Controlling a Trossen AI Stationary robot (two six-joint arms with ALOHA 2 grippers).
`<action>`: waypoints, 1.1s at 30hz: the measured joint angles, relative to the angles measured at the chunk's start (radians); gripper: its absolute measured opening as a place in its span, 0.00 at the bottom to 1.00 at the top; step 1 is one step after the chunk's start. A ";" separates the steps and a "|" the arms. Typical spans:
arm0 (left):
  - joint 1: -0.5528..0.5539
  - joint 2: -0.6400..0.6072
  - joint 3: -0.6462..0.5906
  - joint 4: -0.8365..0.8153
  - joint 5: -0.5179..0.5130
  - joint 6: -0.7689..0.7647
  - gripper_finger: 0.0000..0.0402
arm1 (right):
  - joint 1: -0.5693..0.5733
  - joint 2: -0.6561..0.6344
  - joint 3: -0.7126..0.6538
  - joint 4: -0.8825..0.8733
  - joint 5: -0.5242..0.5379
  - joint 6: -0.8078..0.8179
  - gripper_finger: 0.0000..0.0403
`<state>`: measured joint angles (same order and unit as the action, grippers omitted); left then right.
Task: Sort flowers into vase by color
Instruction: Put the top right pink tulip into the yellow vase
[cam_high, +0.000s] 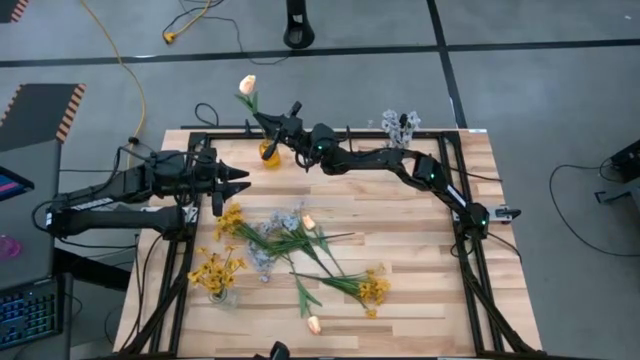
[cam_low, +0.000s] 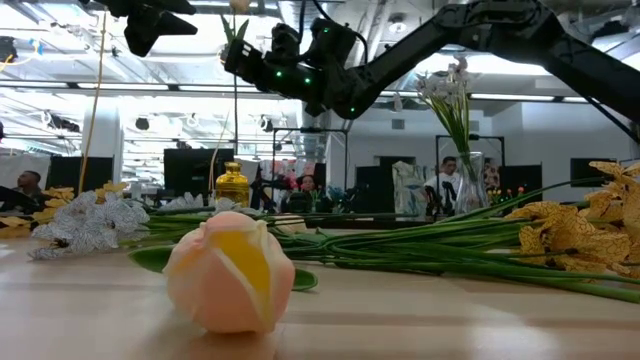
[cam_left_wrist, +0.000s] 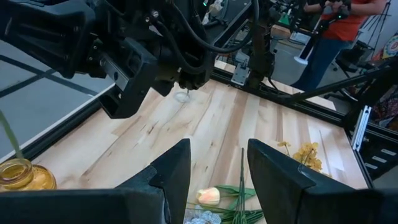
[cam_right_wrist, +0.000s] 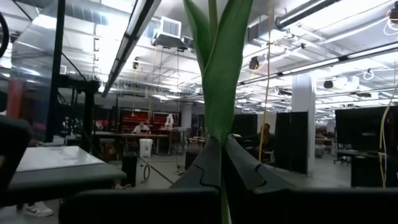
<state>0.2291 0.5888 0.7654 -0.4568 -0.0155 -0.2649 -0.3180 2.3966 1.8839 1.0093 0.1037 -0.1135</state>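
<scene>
The right gripper (cam_right_wrist: 221, 163) clenches a tulip stem (cam_right_wrist: 219, 68), bloom cropped from its wrist view; the left gripper (cam_left_wrist: 217, 165) gapes empty.

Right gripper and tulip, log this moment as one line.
right gripper: shut on peach tulip stem, above amber vase | left gripper: open, empty | loose flowers: on table

The right gripper (cam_right_wrist: 221, 163) pinches a green flower stem (cam_right_wrist: 219, 68) upright between closed fingers; the background figures are too distant to make out.
</scene>
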 joint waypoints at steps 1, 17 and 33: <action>0.000 0.000 0.000 0.000 0.000 0.000 0.36 | 0.000 0.000 0.000 -0.002 0.001 0.000 0.07; 0.000 0.000 0.000 -0.001 -0.044 0.000 0.36 | -0.005 0.078 0.000 0.107 0.034 0.009 0.07; 0.000 0.000 0.000 0.000 -0.053 0.000 0.36 | -0.006 0.079 0.002 -0.068 0.040 0.009 0.10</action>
<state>0.2287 0.5892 0.7654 -0.4572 -0.0681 -0.2653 -0.3244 2.4760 1.8862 0.9412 0.1435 -0.1048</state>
